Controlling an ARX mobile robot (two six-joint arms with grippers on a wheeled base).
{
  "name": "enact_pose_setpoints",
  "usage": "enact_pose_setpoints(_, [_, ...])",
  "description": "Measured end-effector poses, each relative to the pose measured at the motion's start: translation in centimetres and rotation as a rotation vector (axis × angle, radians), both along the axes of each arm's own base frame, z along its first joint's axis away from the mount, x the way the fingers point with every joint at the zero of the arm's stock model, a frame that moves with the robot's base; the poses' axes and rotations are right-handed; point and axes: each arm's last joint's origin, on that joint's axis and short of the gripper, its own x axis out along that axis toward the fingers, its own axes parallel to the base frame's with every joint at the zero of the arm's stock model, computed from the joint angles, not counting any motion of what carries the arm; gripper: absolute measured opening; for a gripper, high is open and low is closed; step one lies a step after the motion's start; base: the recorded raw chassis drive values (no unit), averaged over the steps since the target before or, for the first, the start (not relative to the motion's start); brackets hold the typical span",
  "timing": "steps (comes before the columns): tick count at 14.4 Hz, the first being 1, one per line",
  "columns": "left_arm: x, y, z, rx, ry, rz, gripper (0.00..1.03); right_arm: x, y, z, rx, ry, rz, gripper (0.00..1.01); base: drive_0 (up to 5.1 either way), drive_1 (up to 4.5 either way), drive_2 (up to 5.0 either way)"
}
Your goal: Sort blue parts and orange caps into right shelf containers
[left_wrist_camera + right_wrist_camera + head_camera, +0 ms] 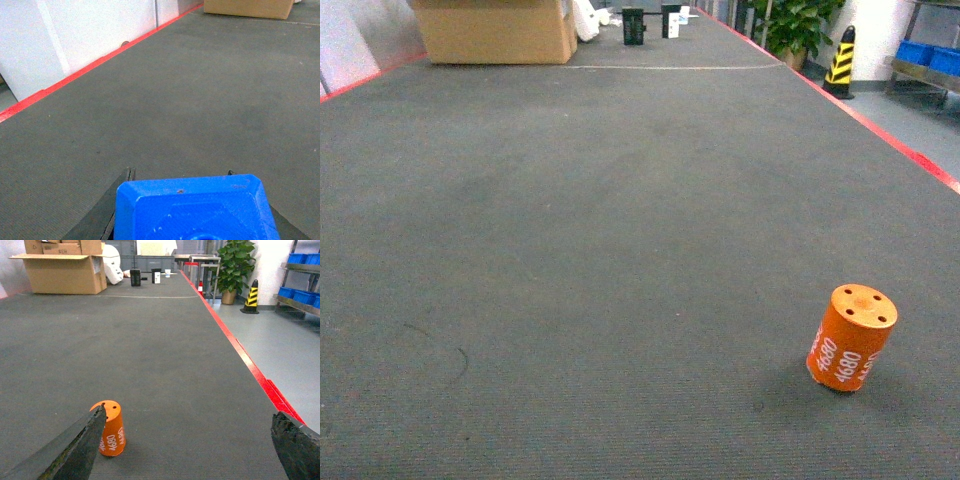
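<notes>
on the grey carpet ahead, right of centre, one of the orange caps (852, 337) stands upright as i hold my spread right gripper (192, 452) short of it, left gripper (192, 200) clamping a blue part (192, 210).

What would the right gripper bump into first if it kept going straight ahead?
Probably the orange cap. The open right gripper points along bare grey floor. The orange cap sits off by its left finger, not in the middle, though depth is unclear.

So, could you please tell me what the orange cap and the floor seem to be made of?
Orange cap: probably painted metal or hard plastic; smooth, matte, crisp holes, printed white numerals. Floor: seemingly dark grey ribbed carpet or rubber matting; fine woven lines, no shine.
</notes>
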Motion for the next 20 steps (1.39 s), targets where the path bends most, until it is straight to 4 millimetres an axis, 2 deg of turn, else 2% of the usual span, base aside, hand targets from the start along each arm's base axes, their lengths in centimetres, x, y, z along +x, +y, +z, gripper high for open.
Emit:
enact_pose_setpoints(6, [-1.1, -1.3, 0.8, 0.026, -0.023, 0.013, 0.45, 0.0, 0.0, 0.0, 0.0, 0.0, 0.0, 0.98, 0.0, 0.0, 0.0])
enact_pose_setpoints(20, [-0.7, -2.1, -0.2, -0.003, -0.017, -0.002, 0.45, 0.0, 0.0, 0.0, 0.0, 0.0, 0.0, 0.98, 0.0, 0.0, 0.0])
